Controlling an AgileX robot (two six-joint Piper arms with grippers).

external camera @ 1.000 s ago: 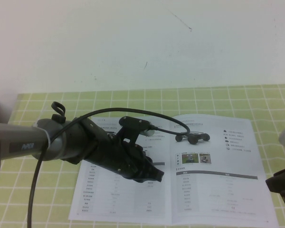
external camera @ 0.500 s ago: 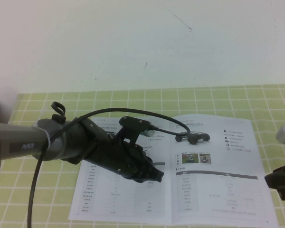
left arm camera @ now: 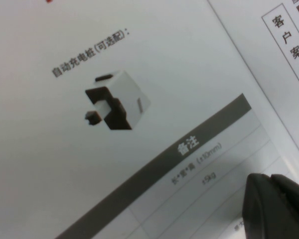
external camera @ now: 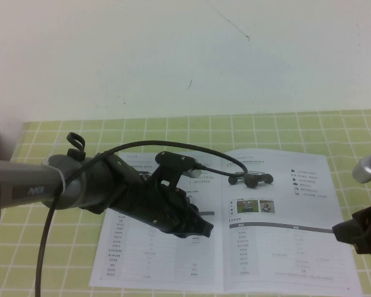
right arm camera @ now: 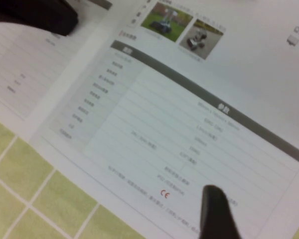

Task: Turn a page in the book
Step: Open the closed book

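Two grippers, left gripper (external camera: 201, 228) and right gripper (external camera: 343, 234), over glossy flat book (external camera: 278, 247).

Plain white wall (external camera: 173, 55) w/ faint marks; green checked tablecloth (external camera: 284, 130) below

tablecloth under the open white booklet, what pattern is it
Light green tablecloth with a white grid of squares, clearest in the high view.
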